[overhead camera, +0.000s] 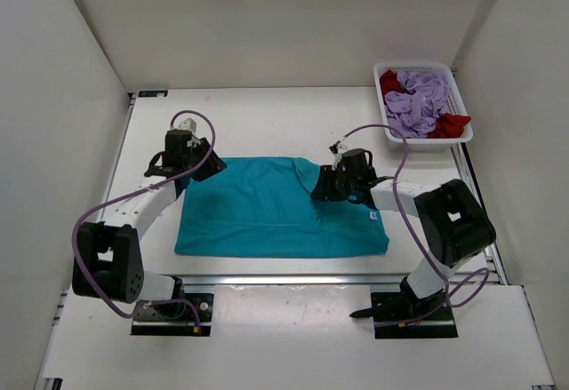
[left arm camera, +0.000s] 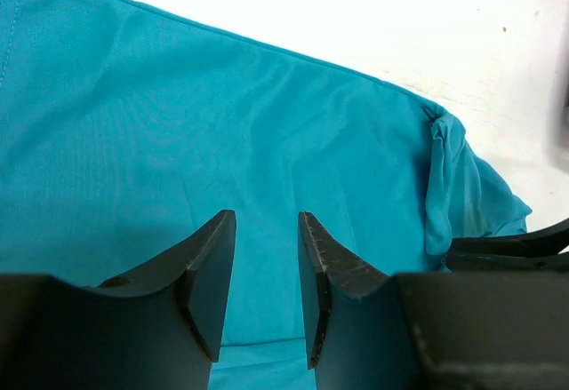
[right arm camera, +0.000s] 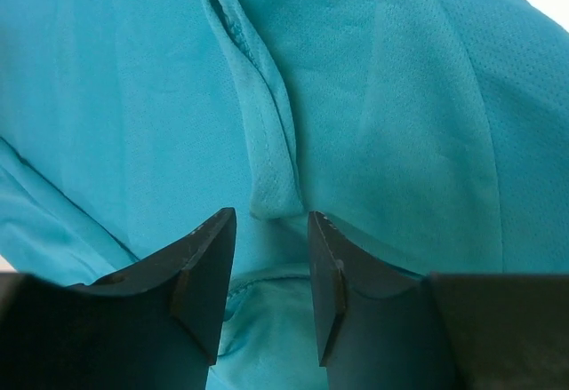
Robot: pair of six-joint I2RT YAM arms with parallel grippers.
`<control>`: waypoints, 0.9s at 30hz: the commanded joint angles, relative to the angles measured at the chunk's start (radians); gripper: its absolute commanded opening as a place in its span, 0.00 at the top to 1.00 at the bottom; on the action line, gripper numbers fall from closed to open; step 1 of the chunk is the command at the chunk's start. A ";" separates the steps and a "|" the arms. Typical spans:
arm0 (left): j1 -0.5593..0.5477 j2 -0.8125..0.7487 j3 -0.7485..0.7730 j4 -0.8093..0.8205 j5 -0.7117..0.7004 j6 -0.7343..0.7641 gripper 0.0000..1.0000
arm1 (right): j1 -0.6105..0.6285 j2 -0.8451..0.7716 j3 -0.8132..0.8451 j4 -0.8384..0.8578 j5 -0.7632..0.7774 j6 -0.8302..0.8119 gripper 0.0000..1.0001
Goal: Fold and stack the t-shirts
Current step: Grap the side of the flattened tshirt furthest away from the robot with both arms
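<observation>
- Left gripper (left arm camera: 267, 217) hovers well above the far left corner of the teal-blue t-shirt (overhead camera: 267, 212), jaws parted to a narrow gap, with flat cloth showing through and nothing visibly pinched.
- Right gripper (right arm camera: 271, 217) is at the shirt's far right shoulder, jaws parted about as much, and a raised hemmed ridge (right arm camera: 267, 150) runs down to its tips.
- That shirt lies spread on the table (overhead camera: 267, 123) between the arms, mostly flat, with one sleeve (left arm camera: 440, 186) bunched at its edge.
- I judge it light, limp and a little slick. It will sag and drag, so pinch a seam or doubled hem at the corners rather than a single layer, and lift both corners together.
- The lavender t-shirt (overhead camera: 422, 97) and red t-shirt (overhead camera: 391, 81) are crumpled together in the white basket (overhead camera: 422, 66) at the far right corner, well apart from the grippers.
- Nothing lies on the teal-blue t-shirt. The likeliest snags are the bunched sleeve and the purple cables (overhead camera: 396, 195).
</observation>
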State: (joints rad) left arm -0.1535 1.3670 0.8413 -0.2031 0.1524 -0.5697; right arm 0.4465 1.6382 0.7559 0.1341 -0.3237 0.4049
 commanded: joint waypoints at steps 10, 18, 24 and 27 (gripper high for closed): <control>0.023 0.084 0.085 -0.021 -0.036 0.034 0.55 | -0.020 0.063 0.075 0.082 -0.048 0.038 0.68; 0.060 0.162 0.128 -0.035 -0.011 0.040 0.55 | -0.043 0.075 0.120 0.035 -0.069 0.034 1.00; 0.104 0.230 0.203 -0.062 -0.016 0.053 0.56 | -0.065 0.061 0.146 -0.036 -0.062 0.023 0.87; 0.112 0.221 0.191 -0.059 -0.014 0.054 0.56 | -0.052 0.064 0.117 -0.031 -0.076 0.021 0.70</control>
State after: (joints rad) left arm -0.0536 1.6150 1.0084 -0.2508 0.1314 -0.5312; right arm 0.3840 1.7210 0.8612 0.1055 -0.3824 0.4374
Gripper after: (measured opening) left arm 0.444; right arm 0.287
